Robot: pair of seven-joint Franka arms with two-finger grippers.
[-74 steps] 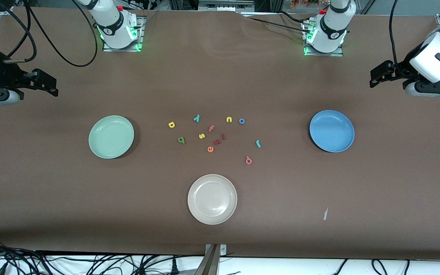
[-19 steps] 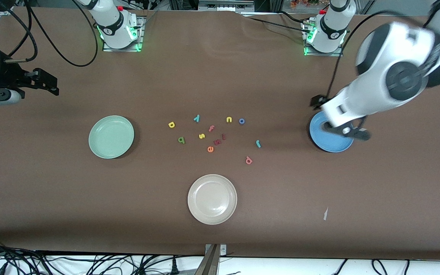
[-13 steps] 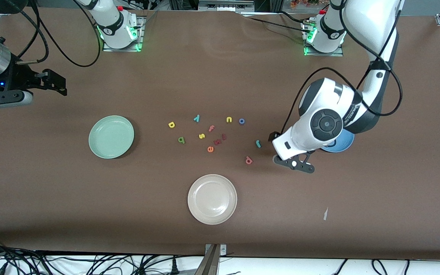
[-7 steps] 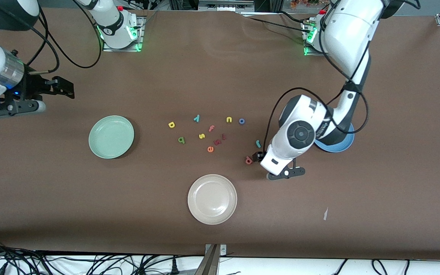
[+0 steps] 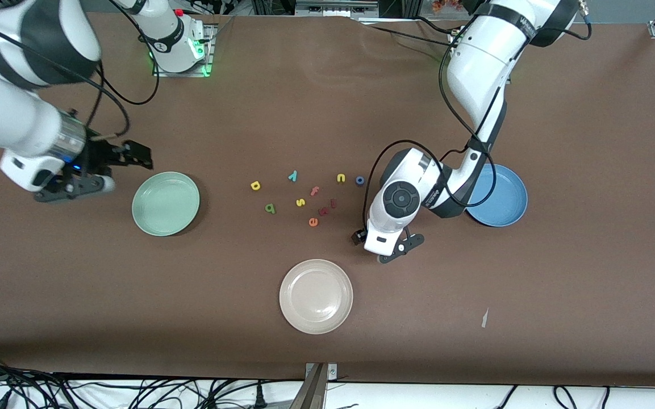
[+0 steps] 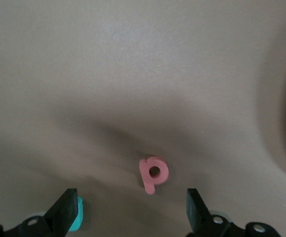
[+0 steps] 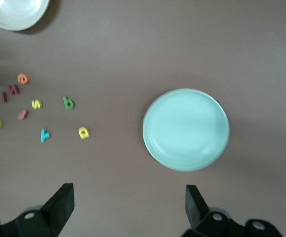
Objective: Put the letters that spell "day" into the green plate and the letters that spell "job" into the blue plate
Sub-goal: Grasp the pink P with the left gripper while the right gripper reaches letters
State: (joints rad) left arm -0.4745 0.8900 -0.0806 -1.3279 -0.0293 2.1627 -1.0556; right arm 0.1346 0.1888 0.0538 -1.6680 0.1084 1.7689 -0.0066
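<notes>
Left claw (image 6: 128, 210) spread wide over salmon-pink "b" (image 6: 153, 174) lying flat on bench (image 5: 560, 295), teal "j" (image 6: 76, 221) beside one finger may get knocked or grabbed instead; right claw (image 7: 125, 207) spread, hovering beside green plate (image 7: 186, 129).

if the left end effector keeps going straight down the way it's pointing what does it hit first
Most likely the pink letter b. It lies on the table between the open fingers of the left end effector, a little ahead of them, so the tips might meet the bare table beside it instead.
</notes>
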